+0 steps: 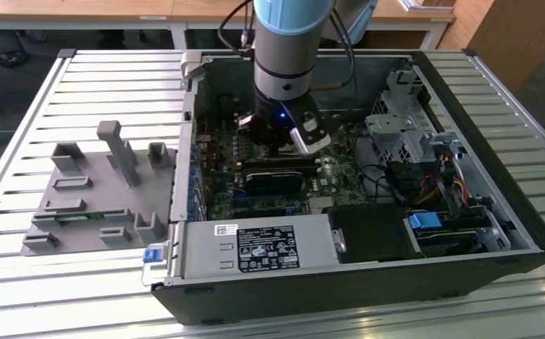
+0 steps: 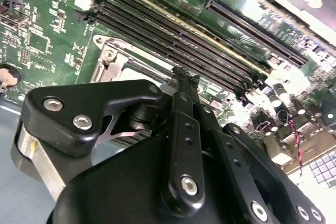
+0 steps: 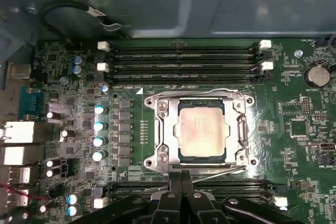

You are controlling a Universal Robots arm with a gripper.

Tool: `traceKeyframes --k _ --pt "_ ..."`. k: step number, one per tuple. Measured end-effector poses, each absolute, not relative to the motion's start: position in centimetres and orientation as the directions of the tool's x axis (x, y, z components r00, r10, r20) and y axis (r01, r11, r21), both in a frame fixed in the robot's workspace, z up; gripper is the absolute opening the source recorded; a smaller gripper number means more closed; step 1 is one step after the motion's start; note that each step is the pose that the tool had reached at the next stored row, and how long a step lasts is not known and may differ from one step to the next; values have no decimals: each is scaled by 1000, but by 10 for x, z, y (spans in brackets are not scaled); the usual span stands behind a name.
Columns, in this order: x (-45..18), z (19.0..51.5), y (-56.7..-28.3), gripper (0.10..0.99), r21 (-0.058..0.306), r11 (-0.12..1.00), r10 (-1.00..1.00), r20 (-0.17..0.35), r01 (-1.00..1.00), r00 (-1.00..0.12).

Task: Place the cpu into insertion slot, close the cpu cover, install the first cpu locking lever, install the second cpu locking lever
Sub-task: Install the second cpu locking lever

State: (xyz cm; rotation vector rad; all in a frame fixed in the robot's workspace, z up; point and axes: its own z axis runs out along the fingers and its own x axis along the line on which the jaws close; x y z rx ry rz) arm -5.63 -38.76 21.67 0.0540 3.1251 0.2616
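In the first wrist view the cpu (image 3: 202, 132), tan-silver and square, lies in the insertion slot (image 3: 201, 159). The silvery cpu cover (image 3: 163, 129) is down flat around it. One thin wire locking lever (image 3: 194, 92) runs along the socket's far side. A second lever (image 3: 220, 173) slants along the near side, right by my fingertips. My gripper (image 3: 178, 179) is shut, its black fingers (image 2: 184, 77) pressed together with nothing seen between them, at the socket's near edge. In the exterior view the gripper (image 1: 286, 150) reaches down into the open computer case over the motherboard.
Rows of black memory slots (image 3: 184, 59) flank the socket on both sides. A grey power-supply box (image 1: 253, 247) fills the case's front. Drive bays and cables (image 1: 442, 183) crowd the exterior view's right. A grey fixture plate (image 1: 94, 205) lies on the slatted table outside.
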Motion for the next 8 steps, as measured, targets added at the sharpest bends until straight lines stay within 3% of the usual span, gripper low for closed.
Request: traceKeyframes --k 8 --pt "-59 210 -389 106 189 981 35 -1 34 -999"
